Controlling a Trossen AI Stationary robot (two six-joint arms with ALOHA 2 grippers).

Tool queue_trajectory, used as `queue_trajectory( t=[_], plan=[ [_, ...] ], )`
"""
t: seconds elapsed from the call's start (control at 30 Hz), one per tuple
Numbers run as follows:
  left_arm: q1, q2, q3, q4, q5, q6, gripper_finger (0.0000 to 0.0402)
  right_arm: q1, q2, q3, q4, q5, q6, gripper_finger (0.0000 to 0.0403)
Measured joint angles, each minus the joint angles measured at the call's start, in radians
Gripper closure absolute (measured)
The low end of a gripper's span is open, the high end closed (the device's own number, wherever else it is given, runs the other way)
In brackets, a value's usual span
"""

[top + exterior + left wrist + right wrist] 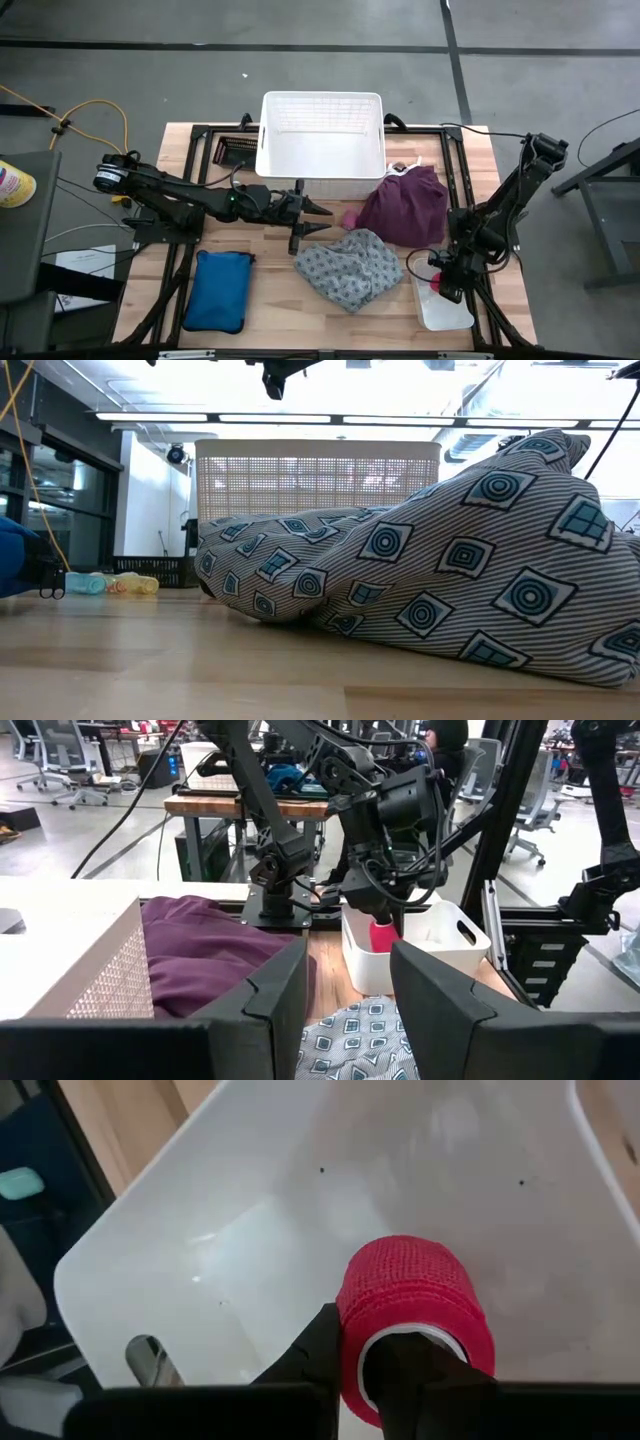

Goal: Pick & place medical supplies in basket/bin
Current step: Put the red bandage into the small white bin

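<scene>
My right hand (385,1365) grips pink tape roll (415,1305) over small white bin (250,1210). Left hand (318,220) open, idle. Purple cloth (405,205), grey patterned cloth (350,265) left on desk (270,285).

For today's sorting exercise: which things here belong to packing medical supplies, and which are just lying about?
Job:
pink tape roll, held by the right end effector
purple cloth
grey patterned cloth
white basket
small white bin

Lying about:
blue pouch
yellow cable
</scene>
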Motion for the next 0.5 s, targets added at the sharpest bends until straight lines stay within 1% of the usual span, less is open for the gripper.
queue_trajectory(
  t=[0.1,0.5],
  plan=[
    [0.0,0.0,0.0,0.0,0.0,-0.001,0.0263,0.0,0.0,0.0,-0.011,0.016,0.0,0.0371],
    [0.0,0.0,0.0,0.0,0.0,-0.007,0.0263,0.0,0.0,0.0,-0.015,0.012,0.0,0.0369]
  ],
)
